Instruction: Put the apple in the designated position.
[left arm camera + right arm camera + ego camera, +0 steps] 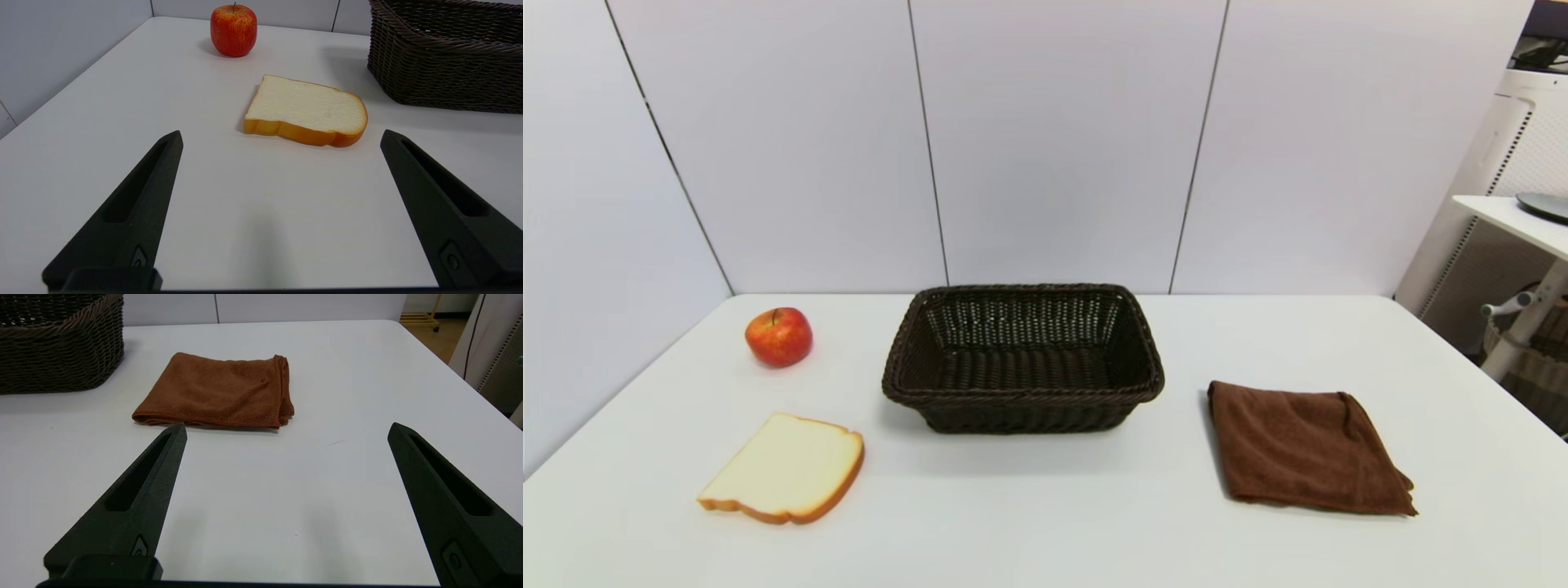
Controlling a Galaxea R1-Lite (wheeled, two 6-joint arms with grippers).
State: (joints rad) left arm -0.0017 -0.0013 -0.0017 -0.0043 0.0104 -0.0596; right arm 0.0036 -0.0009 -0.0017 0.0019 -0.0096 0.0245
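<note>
The apple (778, 336) sat upright on the white table (1045, 506), at the far left, near the wall, well apart from anything gripping it. A slice of bread (786, 467) lay flat nearer the robot on the same side. A dark wicker basket (1023, 390) stood empty in the middle, and a folded brown cloth (1305, 447) lay to its right. The left gripper (281, 139) hovered low over the near table, its fingers spread wide and holding nothing, facing the bread with the apple beyond it, so it seemed the likelier arm to reach for the fruit. The right gripper (286, 430) was likewise wide open and empty, facing the cloth, apparently parked. No marked spot showed on the tabletop.
</note>
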